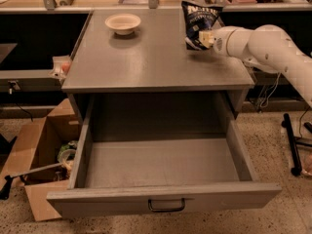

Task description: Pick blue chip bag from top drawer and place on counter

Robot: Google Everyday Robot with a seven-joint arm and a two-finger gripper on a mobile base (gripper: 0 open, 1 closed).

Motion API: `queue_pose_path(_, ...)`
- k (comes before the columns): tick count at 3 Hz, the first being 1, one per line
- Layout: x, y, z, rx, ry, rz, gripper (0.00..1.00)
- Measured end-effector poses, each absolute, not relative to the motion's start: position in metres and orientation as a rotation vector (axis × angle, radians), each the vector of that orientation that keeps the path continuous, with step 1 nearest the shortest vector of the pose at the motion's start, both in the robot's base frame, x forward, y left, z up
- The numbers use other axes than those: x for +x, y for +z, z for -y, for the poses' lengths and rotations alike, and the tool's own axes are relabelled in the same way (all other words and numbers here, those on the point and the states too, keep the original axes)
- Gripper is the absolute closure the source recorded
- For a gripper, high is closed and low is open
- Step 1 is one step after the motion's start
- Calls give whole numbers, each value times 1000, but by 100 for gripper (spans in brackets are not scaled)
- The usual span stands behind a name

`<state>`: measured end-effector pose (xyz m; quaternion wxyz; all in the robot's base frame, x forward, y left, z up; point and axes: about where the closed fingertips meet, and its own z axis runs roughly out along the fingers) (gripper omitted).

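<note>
Counter [146, 57] rear: gripper [204, 37] clasps crinkly blue chip bag [197, 16].

The arm [273, 45] is glossy white, built of thick rounded segments, with a round disc at the wrist. Its small cream hand [204, 37] sits against the blue chip bag [199, 17], far right of the surface [146, 57].
</note>
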<state>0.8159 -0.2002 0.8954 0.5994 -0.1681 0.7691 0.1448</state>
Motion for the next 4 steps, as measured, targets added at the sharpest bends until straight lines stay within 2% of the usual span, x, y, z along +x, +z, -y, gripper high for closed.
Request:
queue_pose_path(1, 845, 887, 205, -329, 342, -1792, 100)
queue_pose_path(2, 849, 887, 207, -322, 340, -1793, 84)
queue_pose_path(4, 849, 887, 207, -322, 340, -1793, 37)
